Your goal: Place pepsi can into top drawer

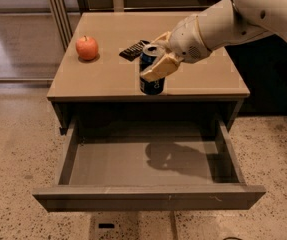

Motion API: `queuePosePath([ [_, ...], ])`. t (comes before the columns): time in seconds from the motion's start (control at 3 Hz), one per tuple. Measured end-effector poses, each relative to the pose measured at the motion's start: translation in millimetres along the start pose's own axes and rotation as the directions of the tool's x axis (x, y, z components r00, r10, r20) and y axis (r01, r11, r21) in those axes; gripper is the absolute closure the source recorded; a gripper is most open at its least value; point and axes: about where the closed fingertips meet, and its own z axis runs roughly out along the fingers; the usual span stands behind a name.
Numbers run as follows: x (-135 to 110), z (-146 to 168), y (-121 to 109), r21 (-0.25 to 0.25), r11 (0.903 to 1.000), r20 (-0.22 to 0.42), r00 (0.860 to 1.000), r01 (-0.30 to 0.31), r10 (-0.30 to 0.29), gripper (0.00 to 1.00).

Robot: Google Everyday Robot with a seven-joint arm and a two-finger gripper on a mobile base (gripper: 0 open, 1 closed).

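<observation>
The pepsi can [151,82] is dark blue with a silver top. My gripper [155,59] is shut on it, with one tan finger [159,69] across its front. The can hangs upright in the air near the front edge of the tan cabinet top [108,74]. The top drawer [148,196] is pulled fully open below, its grey interior bare except for the shadow of my arm and the can.
A red apple [87,47] sits on the left of the cabinet top. A black snack bar wrapper [134,50] lies behind the can. Metal poles [58,11] stand at the back left. Speckled floor surrounds the cabinet.
</observation>
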Motion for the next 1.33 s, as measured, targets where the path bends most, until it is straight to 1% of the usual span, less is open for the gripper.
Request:
queuePosePath([
  [1.0, 4.2, 6.3, 0.1, -0.006, 0.9999, -0.021, 1.0, 0.009, -0.009, 1.0],
  [1.33, 26.8, 16.7, 16.7, 0.004, 1.0, -0.027, 1.0, -0.005, 0.005, 1.0],
])
